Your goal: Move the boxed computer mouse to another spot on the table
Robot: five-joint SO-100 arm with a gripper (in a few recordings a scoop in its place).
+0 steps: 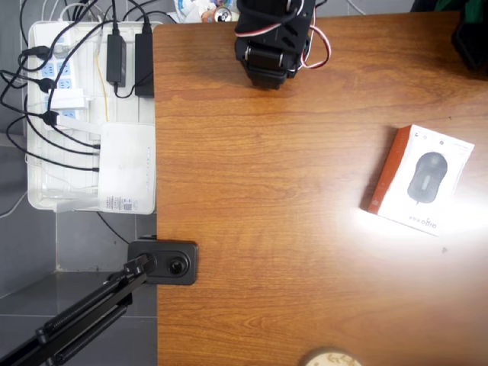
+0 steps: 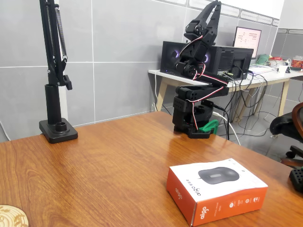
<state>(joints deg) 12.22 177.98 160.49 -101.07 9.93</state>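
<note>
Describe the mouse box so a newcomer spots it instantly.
On the brown wood table, look at the right side in the overhead view, away from the arm's base. The mouse box lies flat there: white top picturing a dark mouse, orange-red side, unlike the plain white router off-table left.

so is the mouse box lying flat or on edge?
Flat. The box rests on the table with its mouse picture facing up.

Flat white rectangular mouse box (image 1: 422,180) with orange-red side panel lies flat on reddish-brown woodgrain bench (image 1: 267,229), well apart from black folded arm (image 1: 271,38), down-right of it. White tray of power strips and cables (image 1: 88,114) lies left of arm.
</note>
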